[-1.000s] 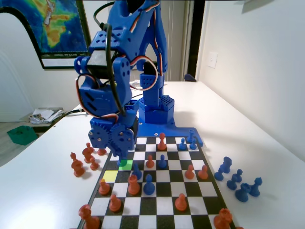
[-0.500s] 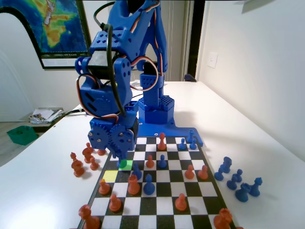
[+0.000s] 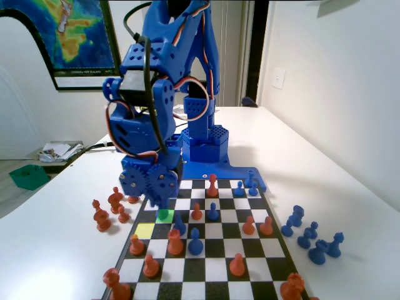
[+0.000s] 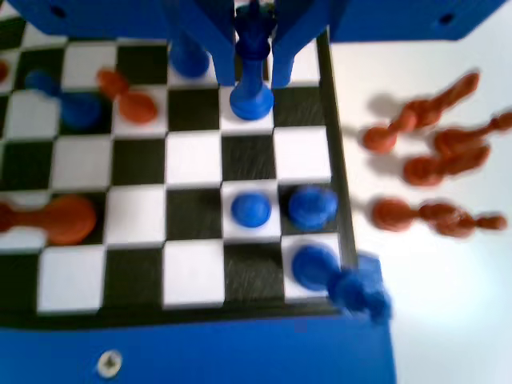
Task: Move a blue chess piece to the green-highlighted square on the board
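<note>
In the wrist view, the gripper (image 4: pixel 254 76) is hanging down over the board (image 4: pixel 196 172) with a tall blue chess piece (image 4: pixel 253 68) standing upright between its two jaws. The piece has a spiked crown on a slim stem and a flared base, so it looks more like a queen than a pawn. Its base is sitting on a white square one square in from the board's right rim. The jaws are flanking the stem closely, and they are clamped on it. In the fixed view, the gripper (image 3: pixel 160 209) is reaching down right at the green-highlighted square (image 3: pixel 165 215), which is showing just under its tip. The piece's long axis is running vertical, straight down from the jaws, so the coming move probably turns on a clean vertical line: letting go and lifting straight up without tipping it
</note>
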Robot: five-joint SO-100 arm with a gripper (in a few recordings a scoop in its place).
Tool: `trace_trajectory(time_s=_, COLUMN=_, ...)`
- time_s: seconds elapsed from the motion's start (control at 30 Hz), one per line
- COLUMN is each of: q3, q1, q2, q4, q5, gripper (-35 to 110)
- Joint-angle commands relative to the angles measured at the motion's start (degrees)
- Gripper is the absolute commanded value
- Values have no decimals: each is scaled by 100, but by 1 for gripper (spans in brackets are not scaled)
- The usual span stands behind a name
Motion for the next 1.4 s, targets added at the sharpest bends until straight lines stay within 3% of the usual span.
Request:
trace_trajectory(time_s=0.0, q3=53, q1=-9, q2=123, q4=-114, q5=-123, gripper=4)
trace_trajectory(time_s=0.7, q3=281, q1=-70, q2=220, q4=-448, q5=26, gripper=13)
trace_trajectory(time_s=1.37, q3=-1731, q1=79, q2=1380, q4=2628, q5=-62, gripper=12)
